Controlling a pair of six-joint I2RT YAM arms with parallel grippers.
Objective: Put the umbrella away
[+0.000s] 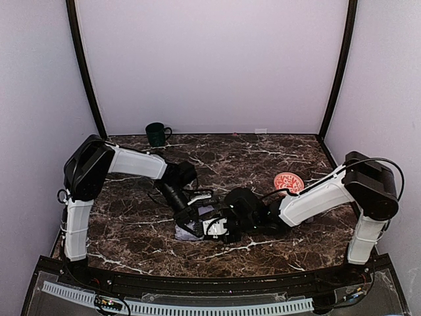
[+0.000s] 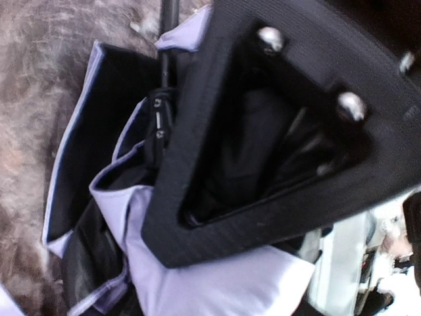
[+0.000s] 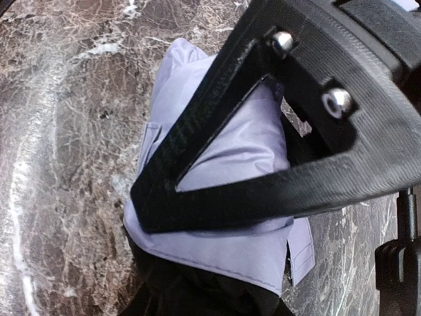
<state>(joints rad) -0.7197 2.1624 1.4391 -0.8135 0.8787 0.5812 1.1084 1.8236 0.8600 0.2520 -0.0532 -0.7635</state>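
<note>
1. The dark brown marble table (image 1: 309,245) is looking slick to me; anything I am pushing sideways could slide instead of folding.
2. The folding umbrella of pale lavender fabric with black lining (image 1: 189,230) is lying bunched at front centre, between both arms; loose folds could be snagging a finger.
3. The left gripper (image 1: 196,212) and right gripper (image 1: 223,222) are both bearing on the cloth. I cannot tell whether either is pinching it. Crowded together, they are risking a collision.
4. The red-patterned round bowl (image 1: 288,182) is sitting just beside the right forearm; a swing could knock it.
</note>
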